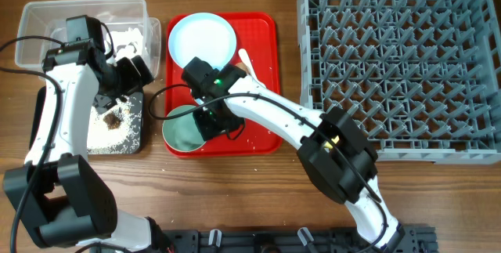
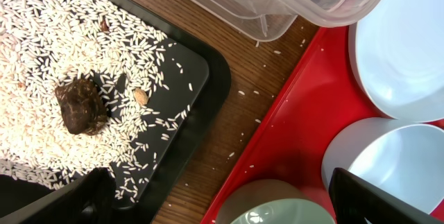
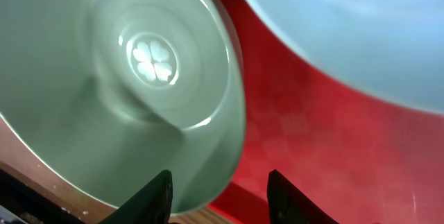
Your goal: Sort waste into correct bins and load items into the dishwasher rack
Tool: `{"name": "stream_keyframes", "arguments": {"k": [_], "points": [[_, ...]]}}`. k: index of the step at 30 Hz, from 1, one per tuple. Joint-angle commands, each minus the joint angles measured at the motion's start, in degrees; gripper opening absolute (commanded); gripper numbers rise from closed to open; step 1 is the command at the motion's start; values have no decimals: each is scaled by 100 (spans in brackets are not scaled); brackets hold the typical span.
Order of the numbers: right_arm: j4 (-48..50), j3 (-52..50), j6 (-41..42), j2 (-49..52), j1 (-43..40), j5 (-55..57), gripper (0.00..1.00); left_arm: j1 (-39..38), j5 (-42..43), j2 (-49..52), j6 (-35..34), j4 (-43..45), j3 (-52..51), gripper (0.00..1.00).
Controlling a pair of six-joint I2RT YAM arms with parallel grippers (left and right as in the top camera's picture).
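Observation:
The mint-green bowl [image 1: 182, 130] sits at the front left of the red serving tray [image 1: 262, 88]. My right gripper [image 1: 210, 118] is open, its fingers [image 3: 222, 196] straddling that bowl's [image 3: 139, 78] rim. The round plate [image 1: 202, 40] lies at the tray's back, the white spoon [image 1: 244, 61] beside it. A white bowl [image 2: 395, 161] stands next to the green bowl [image 2: 277, 210]. My left gripper [image 1: 125, 81] is open and empty [image 2: 222, 207] above the gap between the black tray [image 1: 139, 139] and the red tray. Rice and a brown scrap [image 2: 80, 106] lie in the black tray.
The clear tub [image 1: 82, 18] at the back left holds white crumpled tissue [image 1: 125, 37]. The grey dishwasher rack [image 1: 399, 65] fills the right side. Loose rice grains lie on the wood between the trays [image 2: 243, 113]. The right arm crosses the red tray.

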Motion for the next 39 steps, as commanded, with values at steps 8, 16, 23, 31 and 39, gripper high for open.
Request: {"name": "stream_keyframes", "arguments": {"k": [8, 16, 23, 31, 39], "points": [[367, 15, 824, 107, -15, 192, 27, 22, 46, -22, 92, 17, 111, 100], [332, 15, 1027, 223, -15, 245, 23, 22, 46, -22, 92, 17, 111, 100], [326, 15, 1152, 256, -13, 273, 4, 22, 46, -22, 92, 17, 111, 100], [26, 127, 1224, 52, -142, 273, 4, 22, 46, -22, 92, 17, 111, 100], [-573, 125, 955, -1403, -258, 1082, 4, 22, 46, -22, 92, 17, 111, 100]]}}
